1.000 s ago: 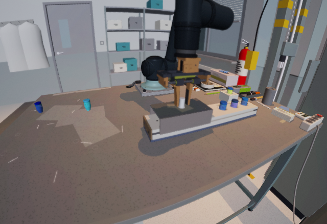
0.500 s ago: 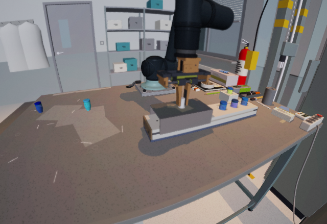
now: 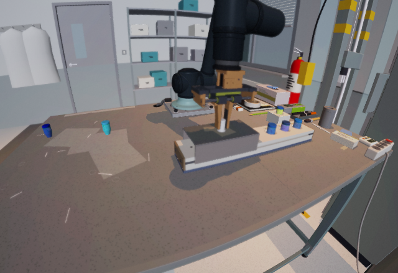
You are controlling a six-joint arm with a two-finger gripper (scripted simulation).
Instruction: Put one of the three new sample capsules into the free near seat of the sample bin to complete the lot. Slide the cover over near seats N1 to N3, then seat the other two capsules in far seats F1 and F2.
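Observation:
A white knob (image 3: 221, 125) stands on top of the grey cover (image 3: 221, 140), and I grip this knob with my gripper (image 3: 221, 125), which reaches straight down onto it. The cover sits over the left half of the long white sample bin (image 3: 244, 146). On the bin's uncovered right end stand three capsules in a row: a blue one (image 3: 271, 128), a purple one (image 3: 285, 125) and another blue one (image 3: 297, 123). Far to the left on the table stand a teal capsule (image 3: 106, 127) and a dark blue capsule (image 3: 47, 130). The seats under the cover are hidden.
A small white box with a green-topped capsule (image 3: 279, 113) sits just behind the bin. Tape, tools and a grey roll (image 3: 327, 116) crowd the table's far right, with control boxes (image 3: 376, 146) at the right edge. The arm's base (image 3: 188, 103) stands behind the bin.

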